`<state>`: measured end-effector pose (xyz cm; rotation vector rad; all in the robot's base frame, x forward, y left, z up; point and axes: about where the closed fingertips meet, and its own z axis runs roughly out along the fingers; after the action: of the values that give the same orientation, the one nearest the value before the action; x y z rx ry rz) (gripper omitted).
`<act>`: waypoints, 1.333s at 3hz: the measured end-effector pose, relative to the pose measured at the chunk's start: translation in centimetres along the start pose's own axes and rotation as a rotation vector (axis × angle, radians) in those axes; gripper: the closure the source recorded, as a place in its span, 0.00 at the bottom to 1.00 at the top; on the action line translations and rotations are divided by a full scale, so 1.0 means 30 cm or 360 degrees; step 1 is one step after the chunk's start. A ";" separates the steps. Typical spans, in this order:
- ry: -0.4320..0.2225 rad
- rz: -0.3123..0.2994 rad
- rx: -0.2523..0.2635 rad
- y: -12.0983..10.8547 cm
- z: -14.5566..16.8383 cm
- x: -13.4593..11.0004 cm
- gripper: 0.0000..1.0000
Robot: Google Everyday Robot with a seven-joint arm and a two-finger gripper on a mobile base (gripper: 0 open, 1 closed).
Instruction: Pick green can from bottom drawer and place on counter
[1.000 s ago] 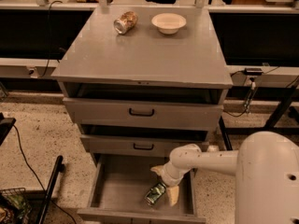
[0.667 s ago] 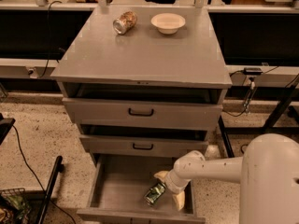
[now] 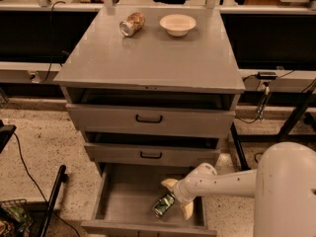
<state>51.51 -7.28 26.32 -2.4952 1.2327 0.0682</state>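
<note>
patterned green can (image 3: 163, 205), cream gripper (image 3: 175, 199) beside it, grey bottom drawer (image 3: 123, 197)

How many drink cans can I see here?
2. The green can lies in the bottom drawer, by the gripper. A tan-brown can lies on the counter, left of the bowl. The other drawers could hide more.

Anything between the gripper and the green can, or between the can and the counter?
Nothing between the gripper and green can; its open fingers are beside it in the bottom drawer. The middle drawer juts out above that drawer's rear, on the way to the counter.
</note>
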 end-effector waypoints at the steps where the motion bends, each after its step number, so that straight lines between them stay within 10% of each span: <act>1: 0.0001 -0.0001 0.0000 0.000 0.002 0.000 0.00; 4: 0.0045 -0.0194 -0.0070 -0.035 0.196 0.087 0.00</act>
<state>54.62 -6.72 20.60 -2.6120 1.0985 0.0301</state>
